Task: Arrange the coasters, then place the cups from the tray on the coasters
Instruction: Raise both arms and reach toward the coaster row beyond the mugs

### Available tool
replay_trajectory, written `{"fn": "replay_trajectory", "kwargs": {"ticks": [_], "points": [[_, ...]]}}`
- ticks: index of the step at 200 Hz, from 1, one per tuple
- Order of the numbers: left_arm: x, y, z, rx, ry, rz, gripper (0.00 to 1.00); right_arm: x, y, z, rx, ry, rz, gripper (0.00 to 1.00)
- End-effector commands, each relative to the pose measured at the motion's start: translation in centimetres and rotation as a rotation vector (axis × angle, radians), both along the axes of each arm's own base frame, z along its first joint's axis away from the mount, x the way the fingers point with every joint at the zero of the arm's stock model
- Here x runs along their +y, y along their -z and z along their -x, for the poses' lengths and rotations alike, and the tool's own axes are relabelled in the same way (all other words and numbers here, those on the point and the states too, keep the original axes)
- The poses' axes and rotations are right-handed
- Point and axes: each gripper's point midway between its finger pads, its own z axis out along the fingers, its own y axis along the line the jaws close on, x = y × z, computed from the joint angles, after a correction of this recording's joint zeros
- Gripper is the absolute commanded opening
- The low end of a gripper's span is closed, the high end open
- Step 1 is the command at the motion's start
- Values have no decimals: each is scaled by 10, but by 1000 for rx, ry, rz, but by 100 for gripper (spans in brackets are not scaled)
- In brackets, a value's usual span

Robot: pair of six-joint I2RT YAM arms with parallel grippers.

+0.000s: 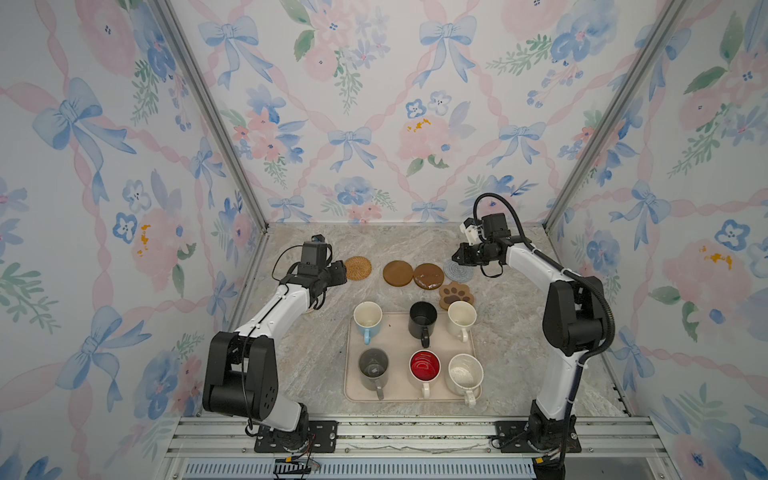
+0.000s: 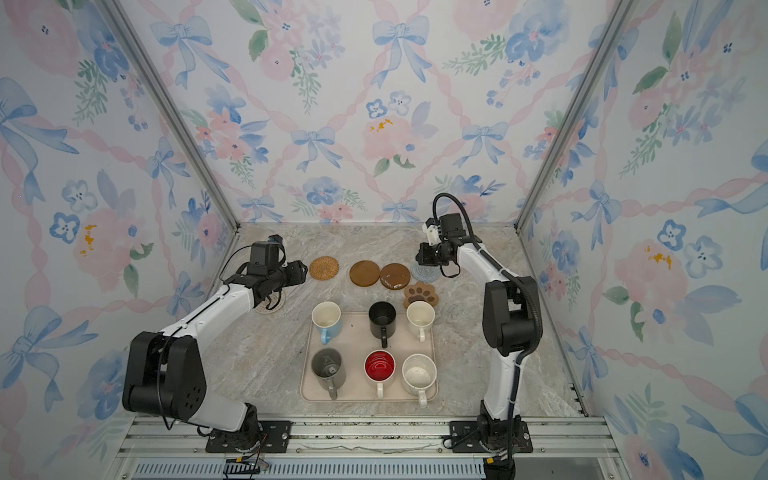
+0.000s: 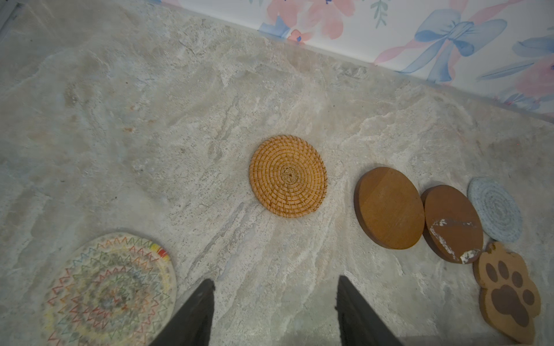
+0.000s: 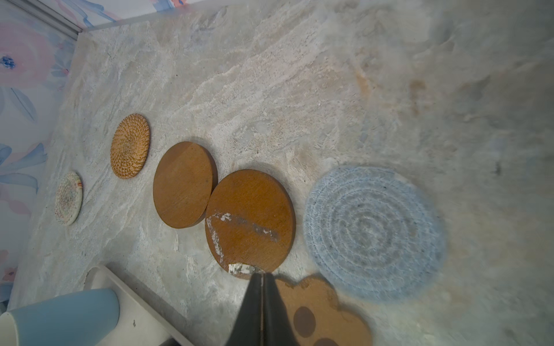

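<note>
**Right gripper (image 4: 262,278) shut over the crowded end**

Pinched tight on nothing, tips aimed at the seam between glossy dark-brown disc (image 4: 250,221) and paw coaster (image 4: 323,317); contact with either impossible to judge.

From the left: cream crochet round (image 3: 109,289), half hidden under the left arm (image 1: 282,303). Left gripper (image 3: 275,287) roughly half open and empty, with tan rattan round (image 1: 358,268) dead ahead of the gap and apart from everything else.

Then plain brown disc (image 1: 397,273) hard against the glossy disc, and grey-blue woven round (image 1: 455,270) against that. Paw coaster tucked just nearer the tray (image 1: 395,338), right gripper above the grey-blue round.

All six cups (image 1: 424,365) on the tray, none on a coaster.

Likely next: spreading the bunched four, which sit nearer the right arm (image 1: 536,266). Rattan and crochet nearer the left.
</note>
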Motion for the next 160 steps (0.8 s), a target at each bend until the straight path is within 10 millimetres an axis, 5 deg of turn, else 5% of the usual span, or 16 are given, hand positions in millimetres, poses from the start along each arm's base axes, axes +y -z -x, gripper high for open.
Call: {"fn": "replay_trajectory", "kwargs": {"ticks": [1, 66, 160], "points": [[-2, 8, 4, 49, -11, -41, 62, 28, 11, 17, 102, -84, -61, 0], [-11, 20, 10, 87, 9, -22, 61, 61, 47, 39, 252, -227, -47, 0], [-18, 23, 11, 97, 18, -11, 58, 53, 80, 70, 372, -270, 7, 0]]}}
